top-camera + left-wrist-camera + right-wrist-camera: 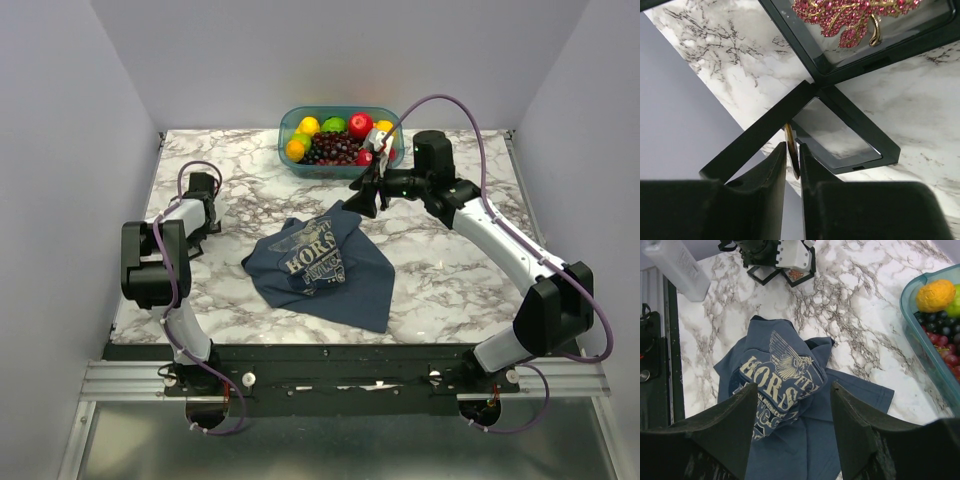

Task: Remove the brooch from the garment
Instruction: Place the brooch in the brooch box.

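Task looks nearly done. The brooch [790, 135] is off the garment [320, 265]. It sits edge-on in the narrow gap of the left gripper [792, 150], at the far-left side of the table [450, 270], right over the corner of the empty black display case [865, 131]. Can't tell whether the jaws pinch it or just stand loosely around it. Probably left to do: set the brooch down in that case and clear the arm.

The right gripper [792, 386] hangs above the garment with jaws wide apart and nothing in them. No pin visible on the cloth.

Counts:
- Garments: 1, crumpled mid-table.
- Gold brooches: 1.
- Pink rhinestone brooches [850, 17]: 1, in its own case [790, 30].
- Black cases: 2.
- Fruit bins [284, 135]: 1, at the far edge; fruit count unclear.
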Robot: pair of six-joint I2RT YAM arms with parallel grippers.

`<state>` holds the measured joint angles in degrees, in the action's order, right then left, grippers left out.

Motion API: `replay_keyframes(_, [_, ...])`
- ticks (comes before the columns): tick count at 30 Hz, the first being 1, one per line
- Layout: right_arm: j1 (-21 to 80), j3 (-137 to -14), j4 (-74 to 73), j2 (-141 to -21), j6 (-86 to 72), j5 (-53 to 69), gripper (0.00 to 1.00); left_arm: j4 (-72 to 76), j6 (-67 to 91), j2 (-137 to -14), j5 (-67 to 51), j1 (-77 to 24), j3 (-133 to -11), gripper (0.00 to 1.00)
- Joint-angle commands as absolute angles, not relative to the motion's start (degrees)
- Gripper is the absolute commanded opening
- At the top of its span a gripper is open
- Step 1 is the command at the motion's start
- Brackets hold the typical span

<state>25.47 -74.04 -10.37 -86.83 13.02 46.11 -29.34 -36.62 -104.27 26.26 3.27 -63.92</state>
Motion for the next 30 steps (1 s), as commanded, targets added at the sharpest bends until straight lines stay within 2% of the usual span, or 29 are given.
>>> replay_keyframes(1, [25.3,-73.6,-9.7,-87.5,12.5,45.9,0.67,-30.5,-31.4,-106.0,24.0,3.4,-64.2,0.28])
replay_keyframes(7, [25.2,-73.0,-9.5,-87.0,12.4,45.5,0.67,-32.8,-27.6,-106.3,22.2,3.3,-65.0,0.38])
replay_keyframes(14, [25.0,-72.8,-9.5,-86.8,12.4,44.7,0.67,-39.0,-23.4,-105.0,16.5,3.3,-68.3,0.42])
replay_keyframes(16, [25.1,-72.9,-9.5,-86.9,12.4,44.6,0.67,-40.3,-22.8,-104.6,14.6,3.3,-68.7,0.48])
replay_keyframes(26, [25.0,-74.4,-9.5,-88.2,12.0,44.6,0.67,-44.7,-20.6,-102.5,8.7,3.0,-69.8,0.50])
replay_keyframes(27, [25.0,-74.4,-9.5,-88.4,12.0,44.6,0.67,-45.0,-20.6,-102.1,8.3,2.9,-69.6,0.53])
replay_keyframes(29, [25.0,-74.9,-9.5,-88.9,12.0,44.9,0.67,-45.4,-20.9,-101.3,6.8,3.0,-69.3,0.53])
replay_keyframes(30, [25.0,-75.1,-9.5,-89.0,11.9,44.8,0.67,-45.4,-21.0,-101.0,6.7,2.9,-69.1,0.58])
